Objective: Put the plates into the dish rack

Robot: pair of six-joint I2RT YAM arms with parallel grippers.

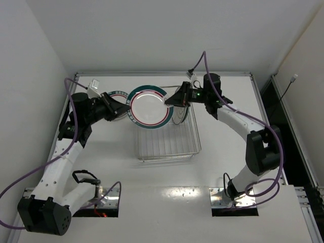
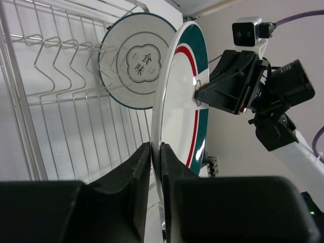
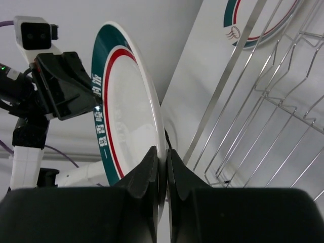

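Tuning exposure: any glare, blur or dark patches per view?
Top external: glare spot on the white table, centre of the white round plate with green and red rim bands washed out. Left wrist: left gripper's black fingers dark, soft. Right wrist: right gripper's black fingers likewise.

Held plate [image 1: 148,106]: white face, a thin red ring, then a broad dark-green rim band with white lettering on it. The left end effector [image 1: 127,105] and the right end effector [image 1: 168,101] are both black. Second plate [image 1: 117,101] on the white worktop [image 1: 167,197] carries the same green and red bands. Silver wire rack [image 1: 167,147], and there's the pale plate [image 2: 136,61], with a dark rim line and a flower outline at its centre. White arms [image 1: 55,167], purple cables [image 1: 15,187].
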